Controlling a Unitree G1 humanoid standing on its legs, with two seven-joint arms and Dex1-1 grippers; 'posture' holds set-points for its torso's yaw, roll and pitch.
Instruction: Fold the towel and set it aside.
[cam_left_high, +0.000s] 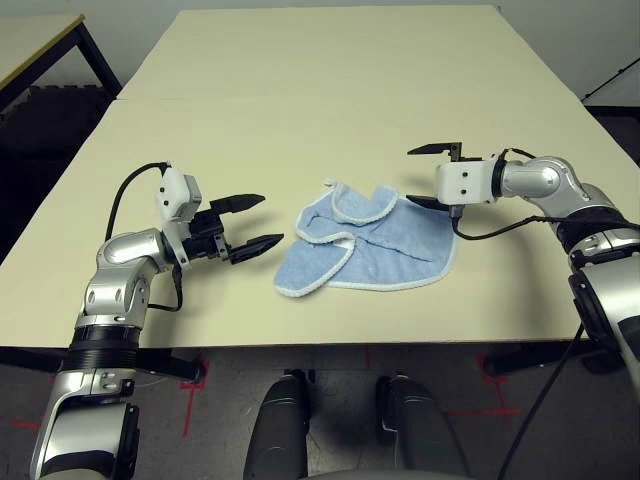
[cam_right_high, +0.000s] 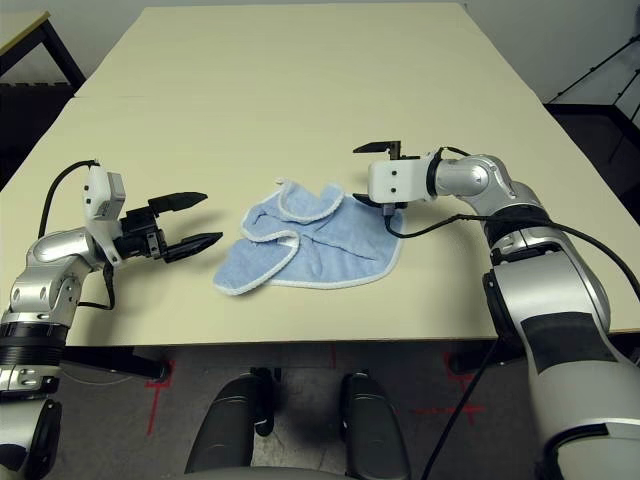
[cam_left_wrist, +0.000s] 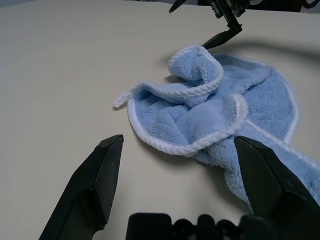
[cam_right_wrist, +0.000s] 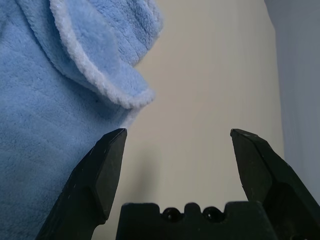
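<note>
1 crumpled towel on table

A long cream table ran away toward the far wall. At far left stood a second table with a black frame, over dark flooring. Red tape marks crossed the grey floor near the front edge.

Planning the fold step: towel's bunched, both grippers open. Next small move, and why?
Probably ease the right gripper down onto the towel's far edge and close. The towel lies crumpled with corners flopped over on the table, nothing is held, and the left gripper sits open beside it. It needs spreading flat before folding.
</note>
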